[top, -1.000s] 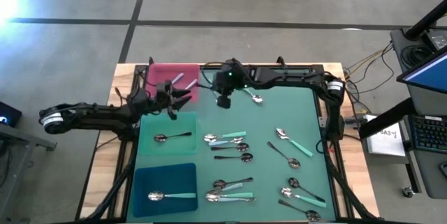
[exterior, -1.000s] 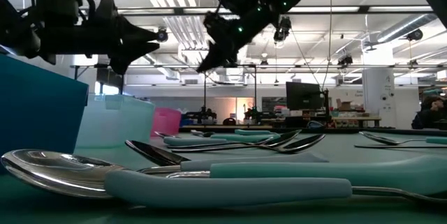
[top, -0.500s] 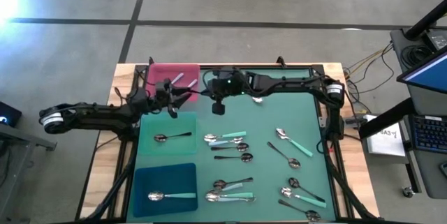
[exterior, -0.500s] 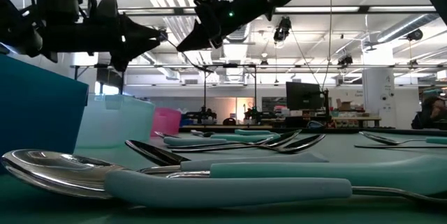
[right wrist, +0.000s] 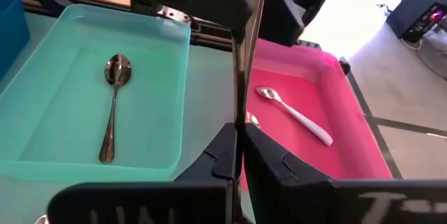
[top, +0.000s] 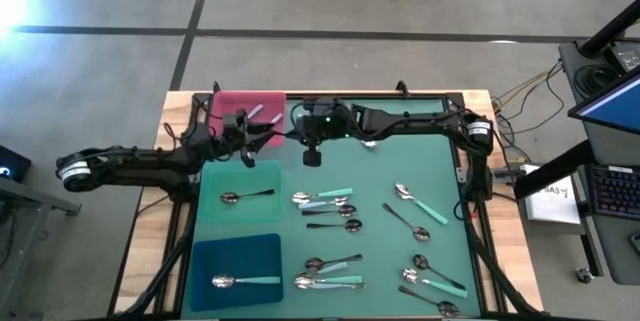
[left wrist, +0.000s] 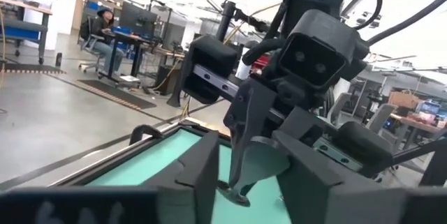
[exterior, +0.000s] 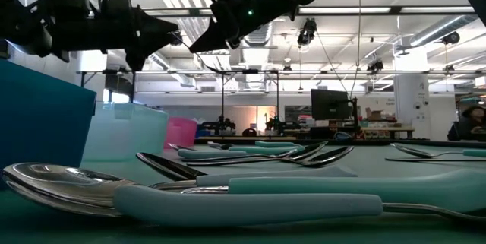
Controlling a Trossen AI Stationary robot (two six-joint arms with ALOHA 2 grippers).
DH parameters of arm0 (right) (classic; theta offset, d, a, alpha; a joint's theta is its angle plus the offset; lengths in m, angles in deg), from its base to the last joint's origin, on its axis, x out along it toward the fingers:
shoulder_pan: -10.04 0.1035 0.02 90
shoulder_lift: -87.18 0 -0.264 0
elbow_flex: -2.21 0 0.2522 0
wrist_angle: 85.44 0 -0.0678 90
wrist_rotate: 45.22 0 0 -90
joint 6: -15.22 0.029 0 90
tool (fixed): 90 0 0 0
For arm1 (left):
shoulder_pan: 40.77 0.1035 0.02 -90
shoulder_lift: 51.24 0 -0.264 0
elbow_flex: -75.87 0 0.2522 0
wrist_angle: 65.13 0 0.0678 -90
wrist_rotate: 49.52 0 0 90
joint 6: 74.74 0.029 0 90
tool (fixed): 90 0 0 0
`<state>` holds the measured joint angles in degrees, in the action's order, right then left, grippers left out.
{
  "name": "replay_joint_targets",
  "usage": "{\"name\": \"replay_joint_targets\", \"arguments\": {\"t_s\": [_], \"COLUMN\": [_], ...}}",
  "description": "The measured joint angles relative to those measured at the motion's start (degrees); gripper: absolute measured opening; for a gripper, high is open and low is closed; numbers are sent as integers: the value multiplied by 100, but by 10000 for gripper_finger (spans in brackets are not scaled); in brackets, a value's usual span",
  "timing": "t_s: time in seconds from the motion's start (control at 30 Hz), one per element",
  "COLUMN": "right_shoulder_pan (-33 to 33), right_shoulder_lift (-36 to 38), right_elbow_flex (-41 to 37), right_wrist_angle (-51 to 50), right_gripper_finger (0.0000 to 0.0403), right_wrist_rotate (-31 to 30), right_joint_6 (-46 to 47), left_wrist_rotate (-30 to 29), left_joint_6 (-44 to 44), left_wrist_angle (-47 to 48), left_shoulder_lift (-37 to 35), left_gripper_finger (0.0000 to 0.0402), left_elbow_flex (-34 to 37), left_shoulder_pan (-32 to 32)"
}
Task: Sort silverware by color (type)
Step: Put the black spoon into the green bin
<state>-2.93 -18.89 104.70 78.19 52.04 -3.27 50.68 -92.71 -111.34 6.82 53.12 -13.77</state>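
My right gripper (right wrist: 239, 130) is shut on a silver spoon (right wrist: 246, 63), held in the air above the far-left trays. My left gripper (left wrist: 250, 144) faces it from the table's left. It is open, with one finger on each side of the spoon's handle end (left wrist: 235, 195). In the high view the two grippers meet tip to tip, left (top: 266, 133) and right (top: 292, 133). Below them, the pink tray (right wrist: 328, 91) holds a white-handled spoon (right wrist: 290, 112) lying flat. The mint tray (right wrist: 70, 133) holds one all-silver spoon (right wrist: 115, 105). My right gripper pinches the spoon's thin handle (right wrist: 242, 116) between its two fingers. The fingers come from the table's right, slanting slightly down. The spoon runs on in line with the fingers, handle end ahead, lifted clear of the trays. My left gripper: I cannot tell whether its fingers touch the handle end.
A blue tray (top: 205, 256) at the near left holds a mint-handled spoon (top: 245, 281). Several spoons with mint, black and silver handles lie across the green mat (top: 400, 161), in groups (top: 325, 201) (top: 330, 273) (top: 425, 281). One spoon (top: 368, 143) lies under the right arm.
My right gripper has carried the spoon toward the table's left, up to my left gripper. It has risen a little and turned slightly, still slanting down. The spoon stays in its fingers, clear of the trays.
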Motion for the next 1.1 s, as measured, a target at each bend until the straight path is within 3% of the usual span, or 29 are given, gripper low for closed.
{"name": "replay_joint_targets", "arguments": {"t_s": [0.2, 0.5, 0.77, 1.1], "right_shoulder_pan": [-2, -2, -2, -2], "right_shoulder_lift": [1, 99, 266, 291], "right_elbow_flex": [0, 0, 0, 0], "right_wrist_angle": [41, -9, -14, -163], "right_gripper_finger": [8, 10, 52, 97], "right_wrist_rotate": [0, 22, 39, 24], "right_joint_6": [-25, 44, 42, 299], "left_wrist_rotate": [-19, -7, 14, 2108], "left_joint_6": [-91, -68, -102, -1303], "left_wrist_angle": [91, 68, 99, 589], "left_shoulder_lift": [-2, -2, -47, -1066], "left_gripper_finger": [10, 1, 0, 0], "left_elbow_flex": [0, 0, 0, 0], "left_shoulder_pan": [4, 2, 7, 31]}}
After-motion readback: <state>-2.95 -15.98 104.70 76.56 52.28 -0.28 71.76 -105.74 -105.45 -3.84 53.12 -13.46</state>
